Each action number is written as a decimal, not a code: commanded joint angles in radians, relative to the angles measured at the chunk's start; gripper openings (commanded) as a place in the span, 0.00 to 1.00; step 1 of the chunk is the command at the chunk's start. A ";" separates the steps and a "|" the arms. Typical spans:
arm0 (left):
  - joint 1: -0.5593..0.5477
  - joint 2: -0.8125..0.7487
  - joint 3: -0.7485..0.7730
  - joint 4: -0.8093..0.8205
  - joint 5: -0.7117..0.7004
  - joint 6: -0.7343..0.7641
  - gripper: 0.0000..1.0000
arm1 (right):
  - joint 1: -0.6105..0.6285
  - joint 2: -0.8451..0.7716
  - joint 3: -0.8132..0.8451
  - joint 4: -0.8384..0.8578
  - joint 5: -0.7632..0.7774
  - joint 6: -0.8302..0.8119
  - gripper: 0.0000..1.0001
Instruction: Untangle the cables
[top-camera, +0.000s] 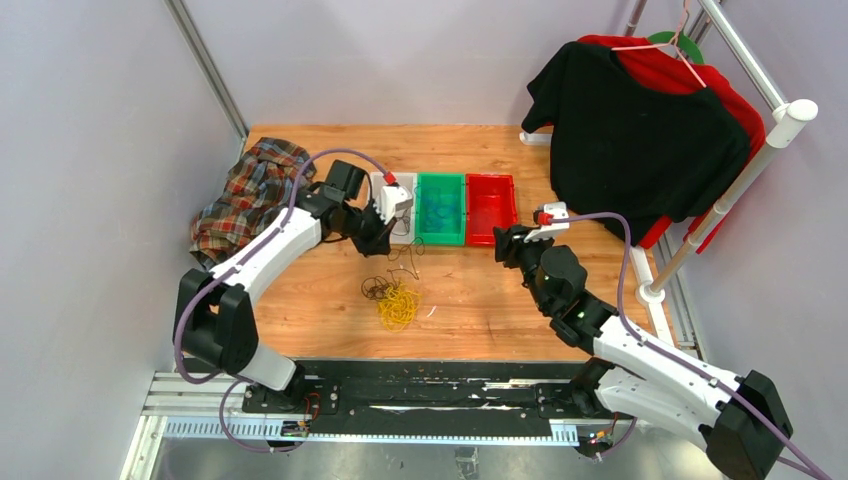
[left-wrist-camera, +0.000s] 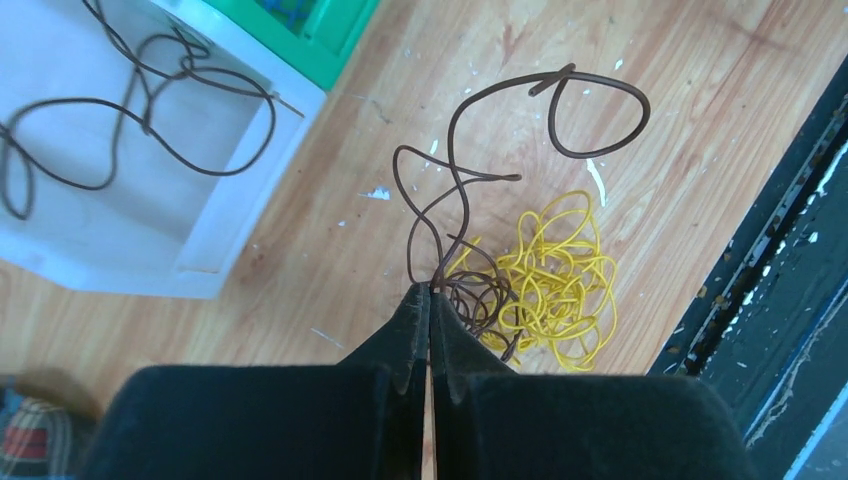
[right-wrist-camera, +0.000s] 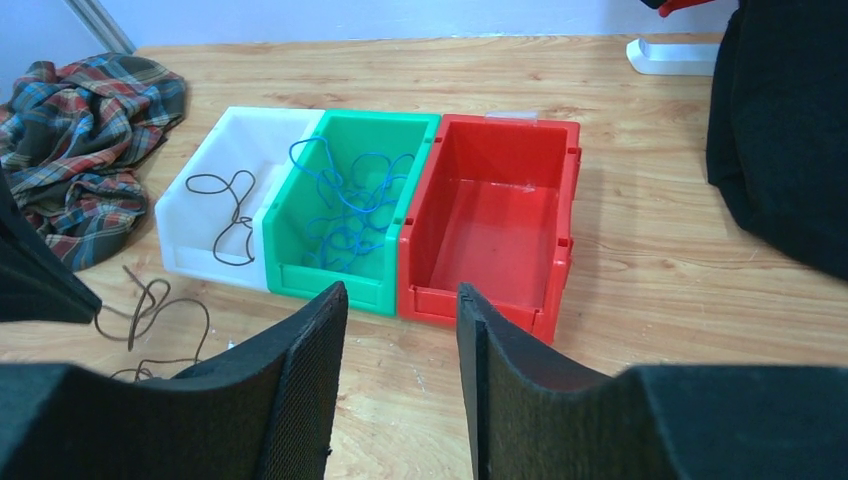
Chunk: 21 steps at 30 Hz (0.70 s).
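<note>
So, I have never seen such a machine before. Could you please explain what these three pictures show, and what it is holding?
These are two robot arms bolted to a wooden table. One picture looks down from above; the other two come from small cameras on each wrist. The left gripper is shut on a brown cable, lifted above a pile of yellow cables tangled with more brown ones. The right gripper is open and holds nothing. It faces three bins: a white bin with one dark cable, a green bin with blue cables, and an empty red bin. A plaid cloth lies at the left; shirts hang on a rack at the right.
</note>
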 joint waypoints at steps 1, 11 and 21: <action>-0.004 -0.047 0.101 -0.074 0.003 -0.020 0.01 | 0.017 -0.018 0.012 0.005 -0.047 0.005 0.47; -0.003 -0.167 0.314 -0.200 0.076 -0.044 0.01 | 0.077 0.086 0.045 0.171 -0.241 0.018 0.72; -0.003 -0.240 0.347 -0.260 0.038 -0.049 0.09 | 0.167 0.245 0.112 0.258 -0.284 -0.005 0.73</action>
